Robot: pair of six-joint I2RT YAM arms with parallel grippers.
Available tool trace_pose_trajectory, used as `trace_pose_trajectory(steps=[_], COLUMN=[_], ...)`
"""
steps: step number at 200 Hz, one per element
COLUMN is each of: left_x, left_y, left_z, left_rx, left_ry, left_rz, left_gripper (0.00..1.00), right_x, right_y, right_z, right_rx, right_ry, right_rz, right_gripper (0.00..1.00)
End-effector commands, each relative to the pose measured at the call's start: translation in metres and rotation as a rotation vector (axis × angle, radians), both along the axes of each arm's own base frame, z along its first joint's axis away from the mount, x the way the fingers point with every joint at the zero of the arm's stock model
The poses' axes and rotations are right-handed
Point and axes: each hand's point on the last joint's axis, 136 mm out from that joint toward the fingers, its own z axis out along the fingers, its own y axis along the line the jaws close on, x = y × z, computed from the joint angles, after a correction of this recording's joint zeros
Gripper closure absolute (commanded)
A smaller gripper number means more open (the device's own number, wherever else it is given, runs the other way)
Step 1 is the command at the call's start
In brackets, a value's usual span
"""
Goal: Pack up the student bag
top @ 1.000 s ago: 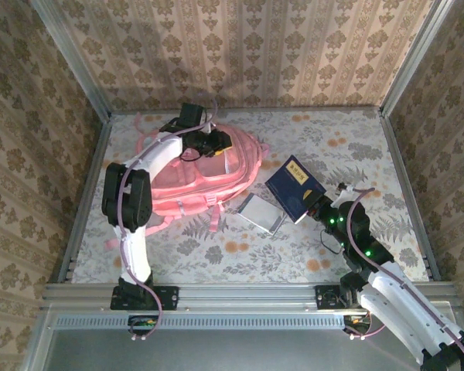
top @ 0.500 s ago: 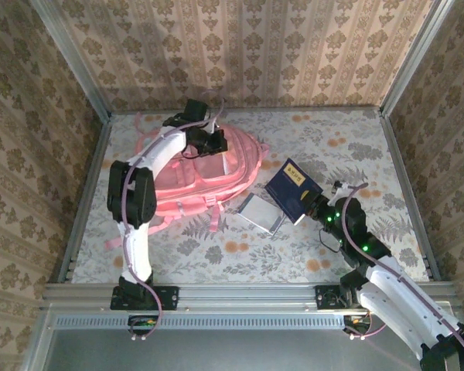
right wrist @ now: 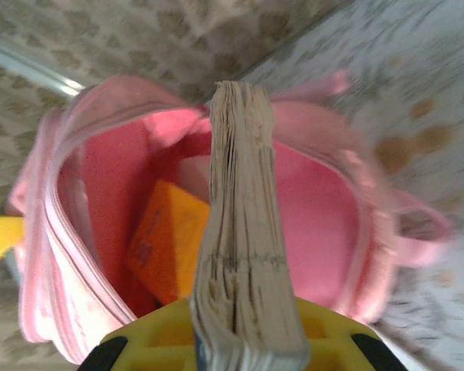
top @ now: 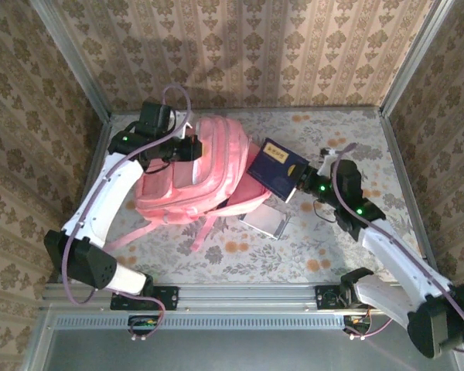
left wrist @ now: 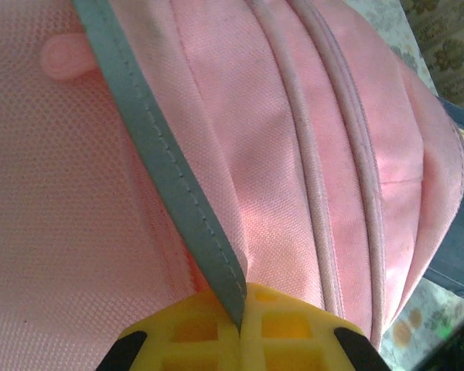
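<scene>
The student bag [top: 205,174], big and pink, is lifted and tipped with its open mouth facing right. My left gripper [top: 192,148] is shut on a grey trim strip [left wrist: 178,193] along the bag's [left wrist: 309,139] top, pinched between the yellow fingers [left wrist: 294,325]. My right gripper [top: 305,185] is shut on a thick blue book [top: 277,168], whose far corner sits at the bag's mouth. In the right wrist view the book's page edge [right wrist: 243,255] points into the pink opening [right wrist: 325,209], where an orange item [right wrist: 166,239] lies inside.
A silver-grey notebook [top: 264,219] lies flat on the floral table just below the book. Pink straps [top: 209,224] trail off the bag toward the front. Patterned walls and metal posts [top: 402,69] close in the back and sides.
My left gripper has shut on the bag's trim and pulled it up and left, tipping the bag's mouth rightward. My right arm has carried the book up and left to the mouth.
</scene>
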Motion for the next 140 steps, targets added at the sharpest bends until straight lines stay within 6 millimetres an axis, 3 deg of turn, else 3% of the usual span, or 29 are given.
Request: trace_pose_trajectory(steps=[1, 30, 49, 67, 107, 140], left_x=[-0.006, -0.007, -0.008, -0.010, -0.035, -0.037], left_y=[-0.010, -0.011, -0.011, -0.008, -0.040, -0.063], left_z=[0.010, 0.000, -0.008, -0.007, 0.004, -0.010], left_rx=[-0.048, -0.038, 0.005, 0.087, 0.223, 0.311], left_ry=[-0.037, 0.006, 0.042, 0.020, -0.058, -0.068], left_rz=[-0.087, -0.093, -0.078, -0.068, -0.167, -0.223], left_gripper=[1.00, 1.00, 0.63, 0.48, 0.36, 0.33], right_x=[-0.002, 0.007, 0.008, 0.007, 0.003, 0.000], right_y=[0.052, 0.076, 0.088, 0.094, 0.108, 0.113], right_z=[0.036, 0.048, 0.064, 0.073, 0.076, 0.073], right_rx=[0.204, 0.336, 0.408, 0.427, 0.467, 0.462], right_ry=[-0.020, 0.007, -0.008, -0.023, -0.022, -0.019], right_rz=[0.246, 0.302, 0.331, 0.336, 0.361, 0.364], right_gripper=[1.00, 1.00, 1.00, 1.00, 1.00, 1.00])
